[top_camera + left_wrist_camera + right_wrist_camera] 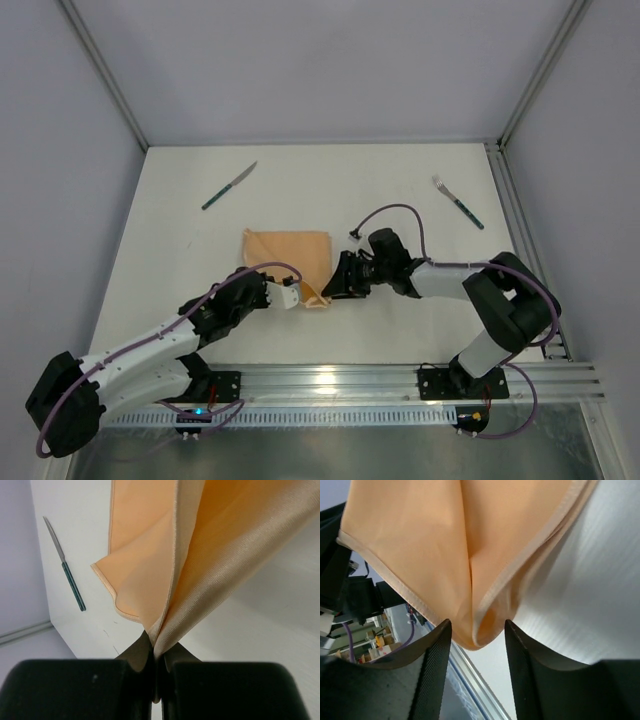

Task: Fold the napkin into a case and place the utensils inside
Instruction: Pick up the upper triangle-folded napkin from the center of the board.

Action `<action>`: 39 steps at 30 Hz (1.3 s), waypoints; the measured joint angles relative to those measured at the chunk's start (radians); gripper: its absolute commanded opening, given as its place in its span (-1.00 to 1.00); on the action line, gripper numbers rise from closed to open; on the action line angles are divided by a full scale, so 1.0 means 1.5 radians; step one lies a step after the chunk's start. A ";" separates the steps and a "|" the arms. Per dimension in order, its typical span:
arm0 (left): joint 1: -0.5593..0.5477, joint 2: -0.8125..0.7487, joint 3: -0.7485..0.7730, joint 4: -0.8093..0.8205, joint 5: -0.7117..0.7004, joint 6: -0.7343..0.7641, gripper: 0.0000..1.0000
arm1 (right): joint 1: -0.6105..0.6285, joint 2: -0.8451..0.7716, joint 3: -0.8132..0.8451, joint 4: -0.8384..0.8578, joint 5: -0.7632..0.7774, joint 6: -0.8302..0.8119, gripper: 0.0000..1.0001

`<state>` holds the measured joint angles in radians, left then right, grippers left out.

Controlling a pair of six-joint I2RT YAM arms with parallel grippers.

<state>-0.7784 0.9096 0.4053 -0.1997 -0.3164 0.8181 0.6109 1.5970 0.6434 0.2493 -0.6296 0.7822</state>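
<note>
The peach-orange napkin lies roughly square in the middle of the white table; no case is in view. My left gripper is shut on its near edge, and the cloth rises from between the closed jaws. My right gripper stands open at the napkin's near right corner. A hanging fold of the cloth sits loosely between its spread fingers, not pinched. The green-handled knife lies far left. The fork lies far right.
An aluminium rail carrying the arm bases runs along the near edge. A metal track borders the table's right side. Grey walls close in the back and both sides. The left arm shows behind the cloth in the right wrist view.
</note>
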 measured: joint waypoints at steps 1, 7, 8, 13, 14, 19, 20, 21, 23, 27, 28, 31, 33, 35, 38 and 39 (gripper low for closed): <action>0.000 0.000 0.000 -0.003 0.002 0.000 -1.00 | 0.000 -0.001 -0.010 0.001 0.003 -0.009 0.07; 0.000 0.004 0.000 -0.011 0.008 -0.003 -1.00 | -0.004 -0.074 -0.051 -0.044 0.053 -0.080 0.19; 0.000 0.006 0.000 -0.012 0.009 -0.004 -1.00 | -0.005 -0.103 -0.054 -0.053 0.067 -0.099 0.20; 0.000 0.019 0.001 -0.017 0.010 -0.011 -1.00 | 0.057 -0.258 -0.058 -0.065 0.204 -0.235 0.24; 0.000 0.020 0.002 -0.020 0.010 -0.016 -1.00 | 0.100 -0.279 -0.060 -0.048 0.242 -0.283 0.28; 0.000 0.020 0.014 -0.027 0.010 -0.034 -1.00 | 0.238 -0.293 -0.155 0.183 0.344 -0.490 0.50; 0.000 0.019 0.016 -0.028 0.010 -0.036 -1.00 | 0.239 -0.273 -0.167 0.212 0.351 -0.519 0.51; 0.000 0.019 0.016 -0.028 0.010 -0.038 -1.00 | 0.238 -0.242 -0.169 0.226 0.354 -0.546 0.53; 0.000 0.017 0.016 -0.030 0.010 -0.042 -1.00 | 0.234 -0.174 -0.163 0.260 0.352 -0.588 0.54; 0.002 0.017 0.016 -0.031 0.010 -0.055 -1.00 | 0.235 -0.085 -0.136 0.303 0.320 -0.636 0.56; 0.004 0.017 0.017 -0.031 0.010 -0.058 -1.00 | 0.237 -0.070 -0.130 0.314 0.313 -0.646 0.56; 0.010 0.021 0.020 -0.031 0.009 -0.069 -1.00 | 0.249 -0.049 -0.123 0.339 0.297 -0.666 0.56; 0.017 0.028 0.026 -0.031 0.009 -0.075 -1.00 | 0.262 -0.044 -0.123 0.345 0.292 -0.678 0.56; 0.024 0.038 0.038 -0.031 0.009 -0.085 -1.00 | 0.278 -0.038 -0.123 0.349 0.297 -0.691 0.56; 0.032 0.047 0.054 -0.031 0.010 -0.101 -1.00 | 0.301 -0.024 -0.124 0.353 0.315 -0.709 0.56; 0.032 0.048 0.057 -0.031 0.010 -0.107 -1.00 | 0.308 -0.018 -0.125 0.354 0.323 -0.716 0.57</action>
<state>-0.7303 0.9810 0.4908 -0.2455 -0.3019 0.6579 1.0733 1.5703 0.4561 0.7795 -0.1455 -0.2913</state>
